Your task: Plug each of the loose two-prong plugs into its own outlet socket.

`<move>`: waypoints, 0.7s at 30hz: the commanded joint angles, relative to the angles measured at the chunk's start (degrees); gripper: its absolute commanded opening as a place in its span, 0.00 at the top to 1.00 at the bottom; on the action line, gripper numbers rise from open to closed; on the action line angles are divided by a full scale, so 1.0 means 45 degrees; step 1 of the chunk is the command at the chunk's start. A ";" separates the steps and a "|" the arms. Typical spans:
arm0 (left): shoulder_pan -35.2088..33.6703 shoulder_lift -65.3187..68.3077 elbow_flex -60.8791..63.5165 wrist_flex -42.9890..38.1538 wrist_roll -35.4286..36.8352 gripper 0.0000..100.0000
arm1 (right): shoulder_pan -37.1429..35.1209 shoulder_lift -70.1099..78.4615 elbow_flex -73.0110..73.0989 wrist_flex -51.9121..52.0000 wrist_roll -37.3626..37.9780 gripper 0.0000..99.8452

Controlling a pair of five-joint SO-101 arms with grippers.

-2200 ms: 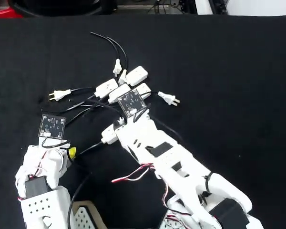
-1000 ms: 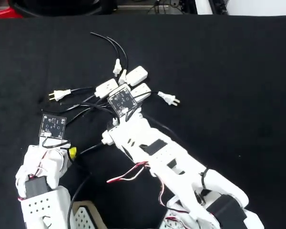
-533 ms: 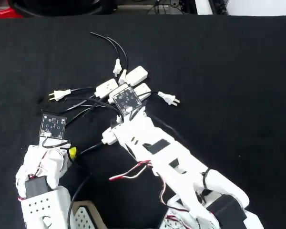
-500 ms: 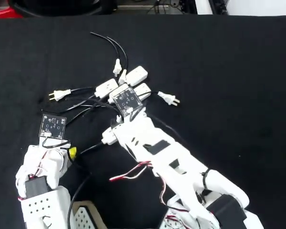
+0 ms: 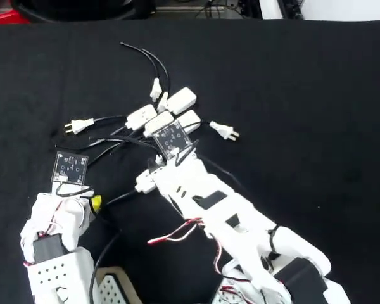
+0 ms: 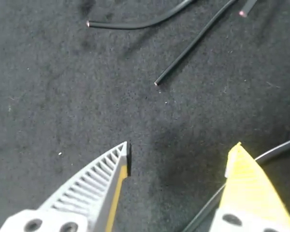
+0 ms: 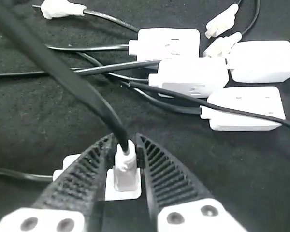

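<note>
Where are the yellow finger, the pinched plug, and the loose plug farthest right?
yellow finger (image 6: 246, 179), left wrist view, its flat face.
pinched plug (image 7: 124, 174), right wrist view, its body.
rightmost plug (image 5: 223, 130), high view, its white body.

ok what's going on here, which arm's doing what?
The right gripper is shut on a white plug with a black cord, close to the cluster of white sockets. The left gripper hangs open over bare black cloth, holding nothing. Several loose plugs lie around the sockets, not plugged in.
</note>
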 commanded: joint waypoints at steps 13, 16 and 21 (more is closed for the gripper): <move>0.0107 -0.0078 -0.0049 0.0059 -0.0156 0.69 | -0.0293 0.1416 -0.1827 0.2540 0.0020 0.98; 0.0107 -0.0078 -0.0049 0.0059 -0.0156 0.69 | -0.0293 0.1377 -0.1983 0.2579 -0.0039 0.88; 0.0127 -0.0078 -0.0049 0.0059 -0.0156 0.69 | -0.0606 0.1358 -0.2569 0.3516 0.0274 0.62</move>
